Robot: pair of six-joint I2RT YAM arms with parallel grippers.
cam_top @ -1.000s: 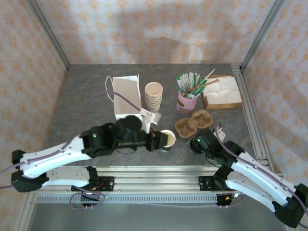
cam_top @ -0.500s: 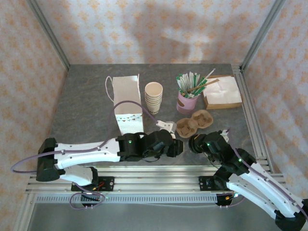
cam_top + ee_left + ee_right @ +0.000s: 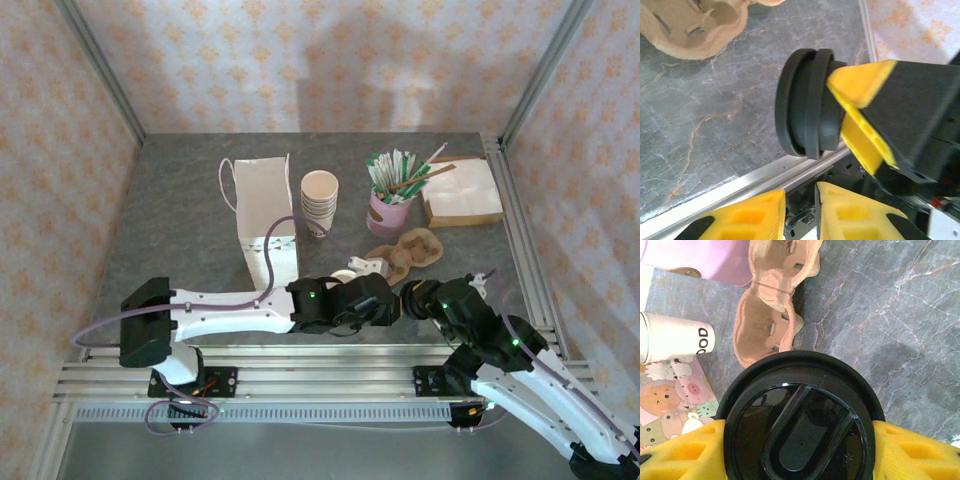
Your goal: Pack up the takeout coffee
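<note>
The takeout coffee's tan paper cup [image 3: 343, 275] stands lidless on the table, mostly hidden behind my left wrist. Its round black lid [image 3: 800, 425] sits between the yellow fingers of my right gripper [image 3: 797, 440], which is shut on its rim. In the top view that gripper [image 3: 412, 300] hangs low at the near right. My left gripper [image 3: 800, 192] points at the lid [image 3: 800, 102] from the side, a short way off. Its jaws are open by a narrow gap with nothing between them. From above, the left gripper [image 3: 390, 303] nearly meets the right one.
A tan pulp drink carrier [image 3: 403, 250] lies just beyond both grippers. Behind it stand a white paper bag [image 3: 265, 205], a stack of lidless cups [image 3: 320, 198], a pink cup of stirrers [image 3: 390, 210] and a napkin box [image 3: 462, 192]. A pale lettered cup [image 3: 675, 337] stands left of the carrier [image 3: 765, 335].
My left arm has stretched rightward past the open cup until its fingers face the lid, and its jaws have narrowed. The right gripper still holds the lid and has barely shifted.
</note>
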